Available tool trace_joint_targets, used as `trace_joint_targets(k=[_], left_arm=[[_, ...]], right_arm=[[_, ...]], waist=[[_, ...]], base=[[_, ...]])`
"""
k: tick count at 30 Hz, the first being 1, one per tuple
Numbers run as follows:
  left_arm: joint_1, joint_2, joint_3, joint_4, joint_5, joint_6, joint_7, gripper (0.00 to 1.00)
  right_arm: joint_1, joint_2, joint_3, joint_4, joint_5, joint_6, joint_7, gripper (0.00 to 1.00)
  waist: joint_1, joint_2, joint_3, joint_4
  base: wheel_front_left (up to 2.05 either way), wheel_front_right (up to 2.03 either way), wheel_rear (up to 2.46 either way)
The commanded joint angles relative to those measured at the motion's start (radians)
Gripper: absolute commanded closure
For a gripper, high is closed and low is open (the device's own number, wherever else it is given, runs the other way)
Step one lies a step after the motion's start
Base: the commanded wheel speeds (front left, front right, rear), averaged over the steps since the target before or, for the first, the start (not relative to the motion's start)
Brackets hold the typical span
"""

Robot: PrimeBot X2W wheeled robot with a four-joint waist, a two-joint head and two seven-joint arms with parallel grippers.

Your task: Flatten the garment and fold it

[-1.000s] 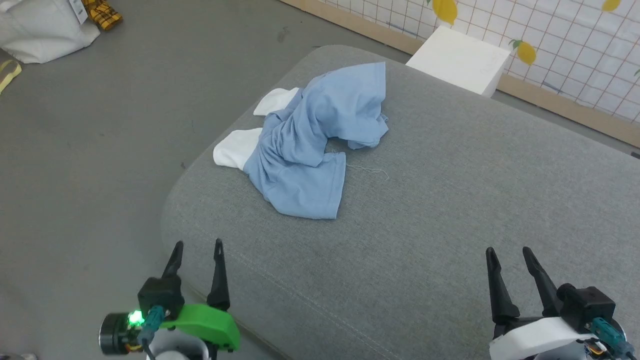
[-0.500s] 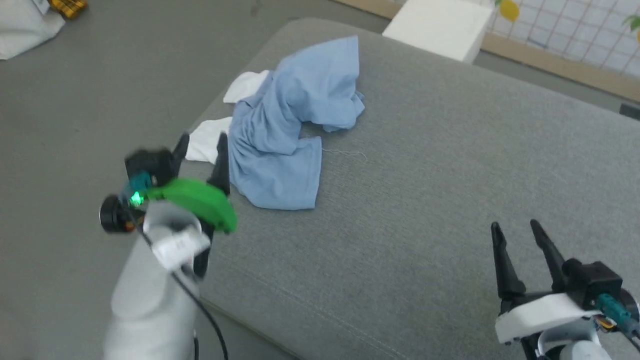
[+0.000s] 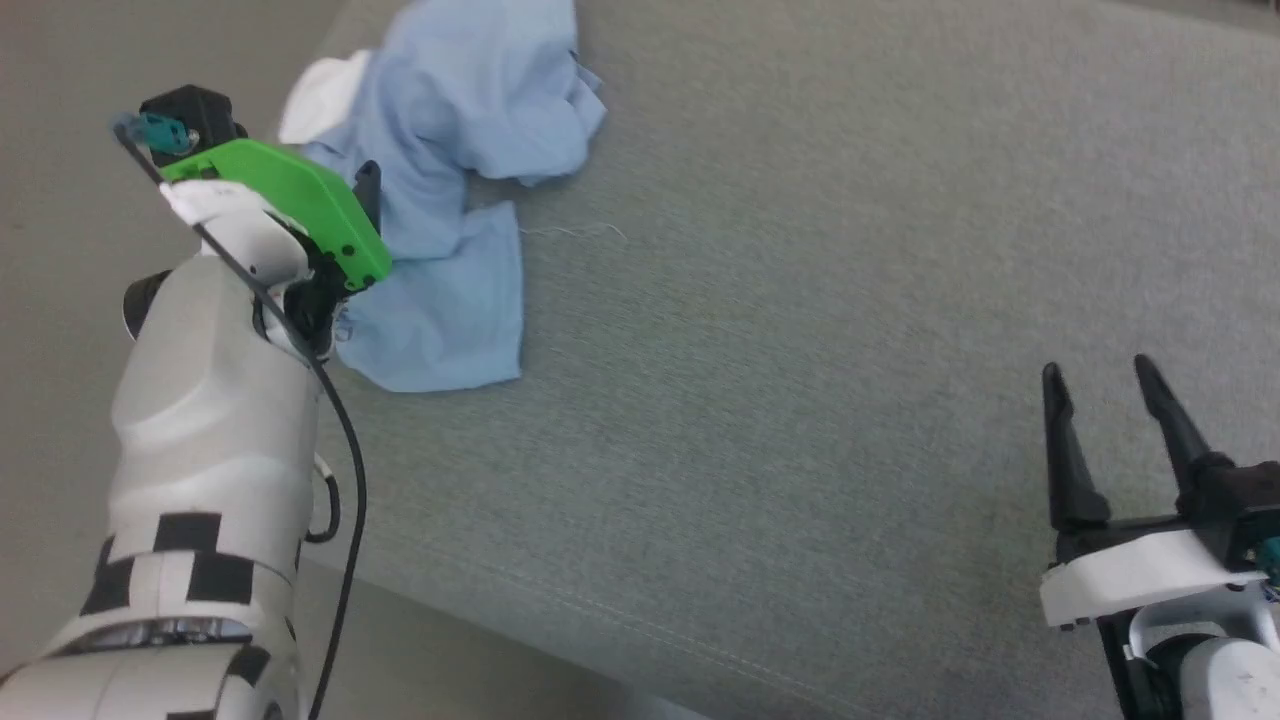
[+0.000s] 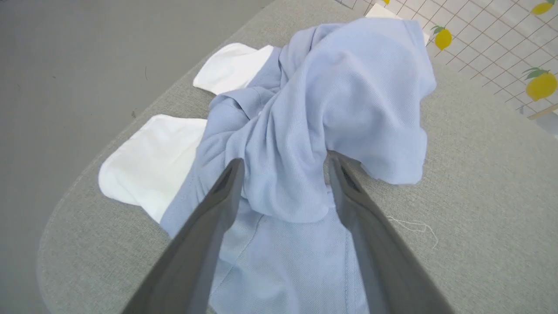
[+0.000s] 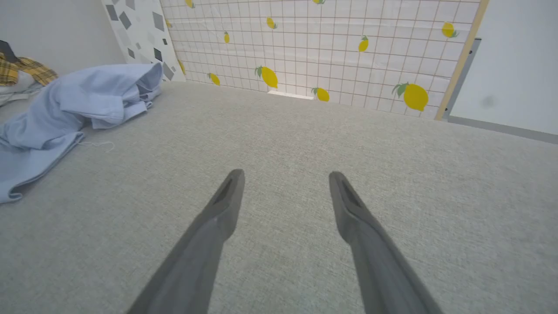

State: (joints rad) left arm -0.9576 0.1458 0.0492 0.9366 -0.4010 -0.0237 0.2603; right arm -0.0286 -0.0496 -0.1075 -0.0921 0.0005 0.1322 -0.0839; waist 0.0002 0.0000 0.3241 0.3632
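Left gripper (image 4: 285, 161) spread wide over the crumpled garment (image 4: 357, 87).
It lies bunched near the left edge of the grey cushion (image 3: 800, 400); the jaws may touch it, hard to tell. Right gripper (image 3: 1097, 366) stands open, well apart.

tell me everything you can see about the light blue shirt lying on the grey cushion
The light blue knit polo shirt lies crumpled in a twisted heap near a rounded corner of the grey fabric cushion. Two white sleeve panels stick out toward the cushion's edge. One flat hem flap spreads nearest the robot, with a loose white thread beside it. The open left gripper straddles a bunched fold; contact is unclear.
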Motion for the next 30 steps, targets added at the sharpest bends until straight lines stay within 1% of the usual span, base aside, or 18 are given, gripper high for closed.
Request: trace_joint_targets(k=[1, 4, 7, 10, 14, 15, 18, 21, 24, 27, 30], left_arm=[[-0.03, 0.011, -0.003, 0.026, 0.0, 0.016, 0.028, 0.0], [-0.056, 0.016, -0.014, 0.075, 0.007, 0.039, 0.084, 0.0], [-0.068, 0.009, -0.028, 0.131, 0.012, 0.064, 0.157, 0.0], [-0.069, -0.003, -0.039, 0.174, 0.015, 0.084, 0.203, 0.0], [-0.058, -0.028, -0.038, 0.218, -0.005, 0.085, 0.251, 0.0], [-0.054, -0.035, -0.036, 0.218, -0.01, 0.084, 0.24, 1.0], [-0.05, -0.045, -0.02, 0.195, -0.032, 0.066, 0.165, 1.0], [-0.064, -0.045, 0.006, 0.148, -0.058, 0.032, 0.034, 1.0], [-0.095, -0.032, 0.011, 0.096, -0.06, -0.008, -0.092, 1.0], [-0.143, 0.001, 0.008, 0.046, -0.047, -0.03, -0.195, 1.0], [-0.204, 0.043, -0.007, -0.002, -0.022, -0.039, -0.254, 1.0]], right_arm=[[-0.01, -0.001, -0.008, -0.022, -0.009, -0.002, 0.007, 0.0], [-0.007, -0.001, -0.011, -0.058, -0.016, -0.002, 0.019, 0.0], [-0.006, -0.001, -0.013, -0.081, -0.018, -0.002, 0.024, 0.0], [-0.007, -0.001, -0.017, -0.092, -0.018, -0.002, 0.025, 0.0], [-0.011, -0.001, -0.017, -0.097, -0.016, -0.002, 0.028, 0.0], [-0.011, -0.001, -0.016, -0.098, -0.016, -0.002, 0.029, 0.0], [-0.009, -0.001, -0.012, -0.092, -0.015, -0.002, 0.03, 0.0], [-0.008, -0.001, -0.003, -0.076, -0.013, -0.002, 0.026, 0.0], [-0.011, -0.001, 0.006, -0.053, -0.005, -0.002, 0.018, 0.0], [-0.013, -0.001, 0.022, -0.021, 0.018, -0.002, 0.003, 0.0], [-0.014, -0.001, 0.035, 0.017, 0.045, -0.002, -0.017, 0.0]], waist=[[-0.0002, 0.0, 0.124, -0.103], [-0.0002, 0.0, 0.154, -0.117], [-0.0002, 0.0, 0.175, -0.122], [-0.0002, 0.0, 0.189, -0.12], [-0.0002, 0.0, 0.197, -0.11], [-0.0002, 0.0, 0.196, -0.105], [-0.0002, 0.0, 0.185, -0.088], [-0.0002, 0.0, 0.157, -0.069], [-0.0002, 0.0, 0.117, -0.053], [-0.0002, 0.0, 0.064, -0.051], [-0.0002, 0.0, 0.019, -0.061]], base=[[0.0, 0.0, 0.0], [0.0, 0.0, 0.0], [0.0, 0.0, 0.0], [0.0, 0.0, 0.0], [0.0, 0.0, 0.0], [0.0, 0.0, 0.0], [0.0, 0.0, 0.0], [0.0, 0.0, 0.0], [0.0, 0.0, 0.0], [0.0, 0.0, 0.0], [0.0, 0.0, 0.0]])
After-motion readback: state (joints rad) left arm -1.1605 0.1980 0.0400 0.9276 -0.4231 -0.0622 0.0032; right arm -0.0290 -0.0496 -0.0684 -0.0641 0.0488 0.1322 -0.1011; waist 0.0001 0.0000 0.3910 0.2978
